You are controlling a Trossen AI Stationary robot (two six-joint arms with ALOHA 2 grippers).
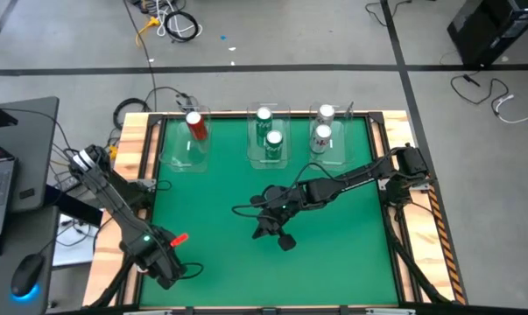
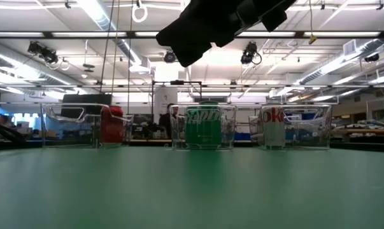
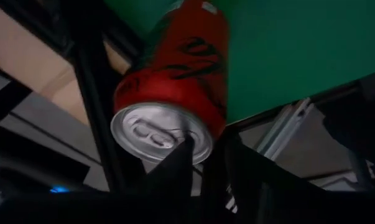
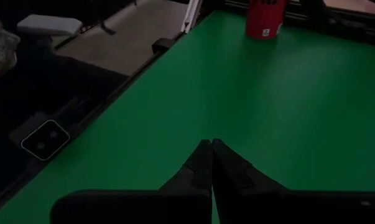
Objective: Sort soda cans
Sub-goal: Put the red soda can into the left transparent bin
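Five of six cans are already binned along the far edge of the table. The left bin (image 1: 183,140) holds one red can (image 1: 194,124). The middle bin (image 1: 270,138) holds two green cans, one behind (image 1: 264,117) and one in front (image 1: 273,143). The right bin (image 1: 328,138) holds two silver-white cans, rear (image 1: 326,115) and front (image 1: 321,136).

Remaining: the second red can (image 3: 175,74). It sits at the near-left corner of the table, under the left gripper (image 1: 169,255), standing upright. The left wrist view shows the can's silver top just ahead of the dark fingers (image 3: 175,165); they are closing over it, not around the can.

The right gripper (image 1: 281,238) hovers over mid-table, fingers pressed together, holding nothing.

Judgement: sorting is nearly complete. One step is left: grip the second red can, carry it to the left bin, beside its match, and release it.
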